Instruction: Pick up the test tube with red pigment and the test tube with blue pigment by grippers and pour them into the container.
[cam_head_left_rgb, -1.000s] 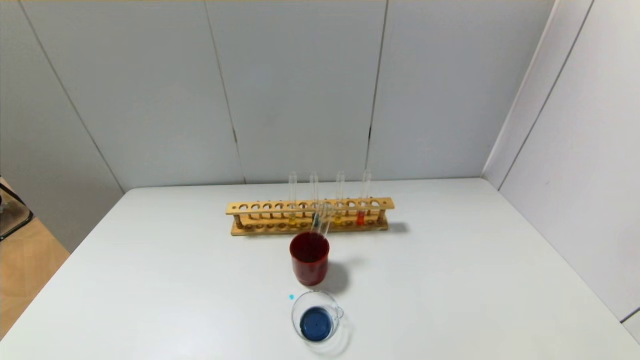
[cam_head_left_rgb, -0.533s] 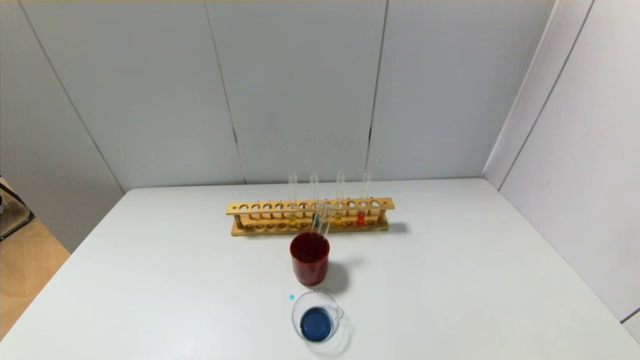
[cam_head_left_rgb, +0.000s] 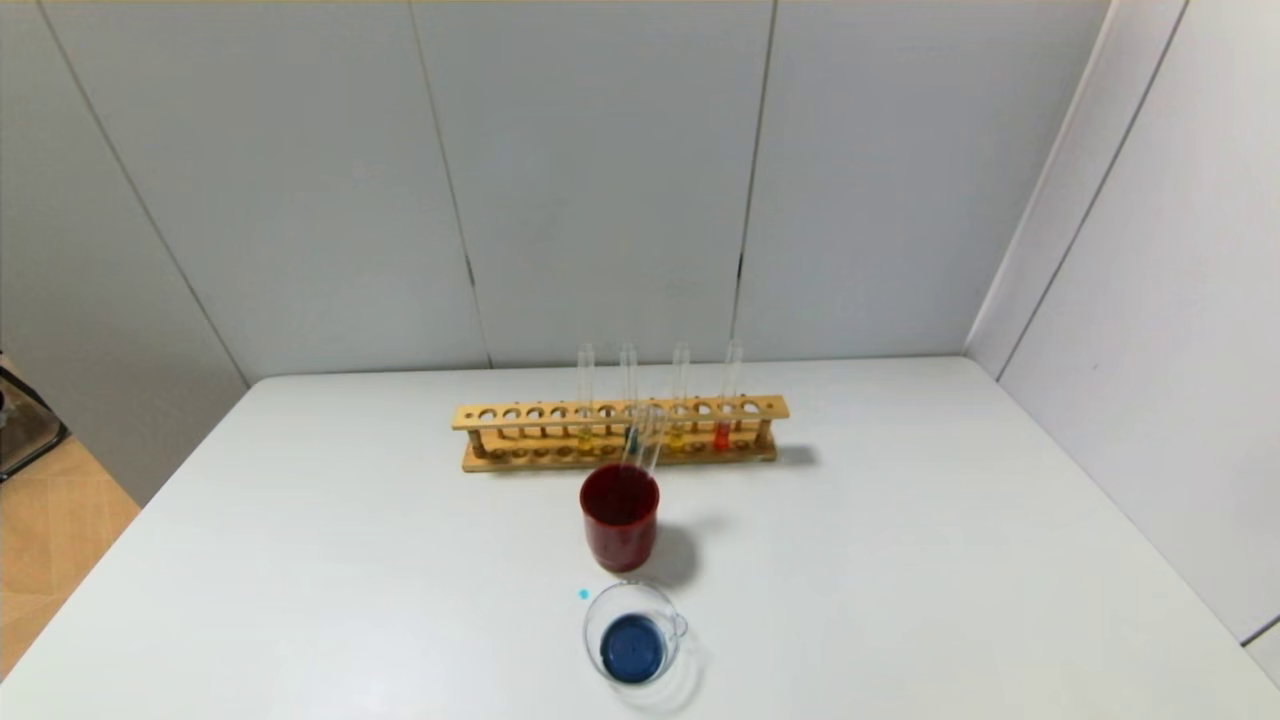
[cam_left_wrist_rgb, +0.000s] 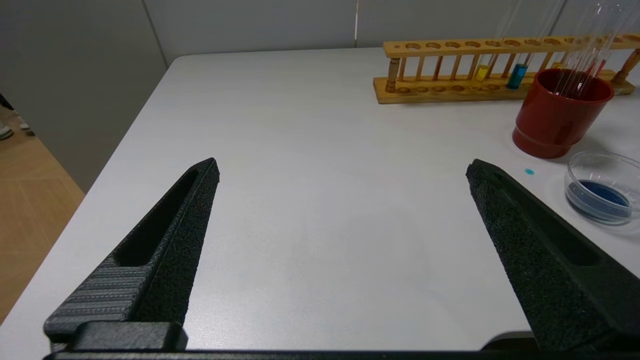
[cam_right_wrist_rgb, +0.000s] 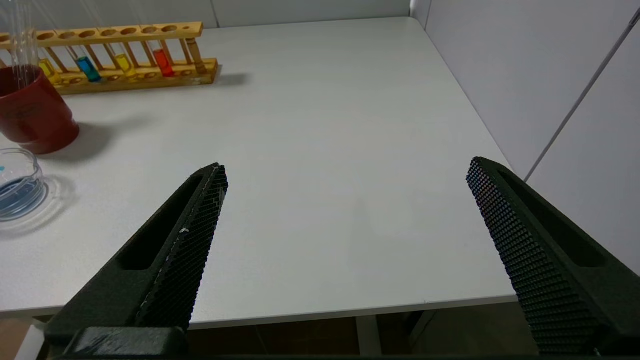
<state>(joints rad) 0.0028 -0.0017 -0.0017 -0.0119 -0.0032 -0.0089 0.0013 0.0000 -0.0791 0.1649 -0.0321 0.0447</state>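
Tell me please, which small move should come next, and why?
Probably reach the right claw toward the test tube with red pigment. Both tubes stand in the wooden rack, the red one at its right end. Both claws are open and empty at the table's near edge. The left claw could take the test tube with blue pigment.

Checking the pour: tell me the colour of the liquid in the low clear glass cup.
Dark blue, in the low clear glass cup; head view shows it best.

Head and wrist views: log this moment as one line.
left gripper: open, empty, parked at table edge | right gripper: same | red tube, blue tube: in rack | container: holds blue liquid
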